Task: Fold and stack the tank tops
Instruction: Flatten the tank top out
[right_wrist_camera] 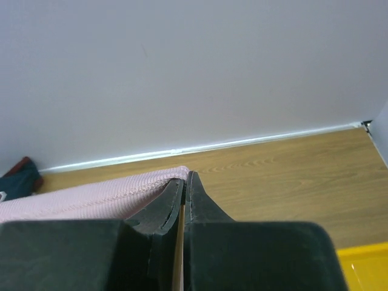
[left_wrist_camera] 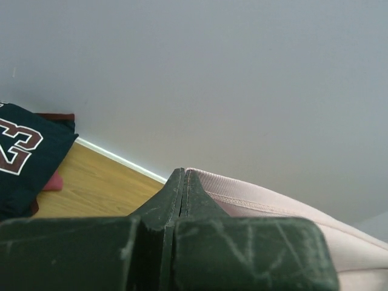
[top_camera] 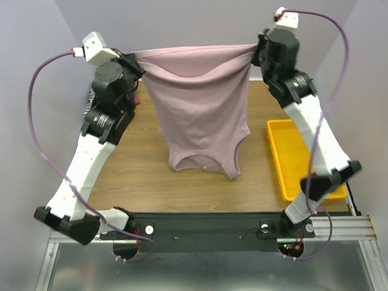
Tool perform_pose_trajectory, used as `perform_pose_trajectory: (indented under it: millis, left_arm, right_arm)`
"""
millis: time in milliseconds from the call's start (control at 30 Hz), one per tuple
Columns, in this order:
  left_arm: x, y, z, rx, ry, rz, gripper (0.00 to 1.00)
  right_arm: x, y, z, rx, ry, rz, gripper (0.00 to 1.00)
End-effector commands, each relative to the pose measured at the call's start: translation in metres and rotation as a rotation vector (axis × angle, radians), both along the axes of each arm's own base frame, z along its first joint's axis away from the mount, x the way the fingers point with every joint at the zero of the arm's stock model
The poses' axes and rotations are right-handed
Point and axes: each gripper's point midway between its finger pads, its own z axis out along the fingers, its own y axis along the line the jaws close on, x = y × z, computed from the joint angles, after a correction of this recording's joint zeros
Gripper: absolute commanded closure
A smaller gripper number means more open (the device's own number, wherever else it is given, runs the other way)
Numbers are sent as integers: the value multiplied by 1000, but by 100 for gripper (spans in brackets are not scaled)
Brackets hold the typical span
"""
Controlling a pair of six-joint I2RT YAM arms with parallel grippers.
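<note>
The pink tank top (top_camera: 203, 115) hangs spread above the table (top_camera: 133, 182), hem uppermost and straps lowest. The left gripper (top_camera: 139, 66) and right gripper (top_camera: 256, 51) are each pinched tight on 1 hem corner. The navy tank top (left_wrist_camera: 24, 151) lies far left by the wall, and the yellow tray (top_camera: 291, 163) sits to the right. Judged step: spreading the top before the first fold. The next move calls for lowering both corners evenly so the cloth lands flat.
</note>
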Motion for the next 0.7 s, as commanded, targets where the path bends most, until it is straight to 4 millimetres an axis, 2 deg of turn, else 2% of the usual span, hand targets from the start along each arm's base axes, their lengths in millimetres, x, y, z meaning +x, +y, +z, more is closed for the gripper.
perform_pose_trajectory:
  millis: [0, 33, 67, 133, 167, 200, 233, 267, 300, 333, 400, 433, 533, 567, 600, 633, 667]
  left_arm:
    - [23, 9, 62, -71, -224, 27, 100]
    - [58, 3, 56, -59, -211, 15, 100]
    - [53, 9, 72, -63, -249, 8, 100]
    - [79, 11, 93, -61, -298, 3, 100]
    - [86, 6, 101, -44, -313, -37, 100]
    - [116, -3, 86, -25, -273, -48, 100]
    - [102, 4, 130, -30, -367, -45, 100]
    - [104, 3, 140, -23, -385, -53, 100]
    - [123, -5, 132, -5, -363, -76, 100]
    - [108, 0, 159, -12, -432, -76, 100]
    - [104, 0, 165, -11, -449, -86, 100]
    - [111, -1, 154, -4, -421, -89, 100]
    - [112, 2, 124, -14, -364, -88, 100]
    - [112, 3, 115, -21, -347, -87, 100]
    - [110, 5, 107, -35, -335, -88, 100]
    - [111, 5, 81, -50, -278, -95, 100]
    - [111, 3, 65, -66, -243, -104, 100]
  right_arm:
    - [50, -2, 43, 10, -163, -27, 100]
    - [66, 1, 55, 12, -204, -14, 100]
    - [67, 1, 56, 1, -209, -2, 100]
    - [87, 5, 70, -5, -272, 0, 99]
    - [94, 0, 74, -20, -294, -8, 100]
    - [98, -3, 82, -16, -323, -9, 100]
    - [105, -3, 91, 1, -372, -4, 100]
    - [108, -11, 97, 11, -401, -12, 100]
    - [108, -12, 101, 21, -419, -10, 100]
    - [108, -16, 107, 34, -451, -14, 99]
    - [105, -20, 112, 43, -471, -17, 99]
    - [106, -20, 110, 46, -472, -18, 100]
    - [104, -24, 92, 48, -416, -31, 100]
    - [104, -23, 70, 50, -358, -27, 99]
    - [100, -24, 60, 56, -330, -25, 99]
    - [98, -23, 46, 60, -295, -18, 99]
    - [98, -21, 23, 78, -246, -11, 100]
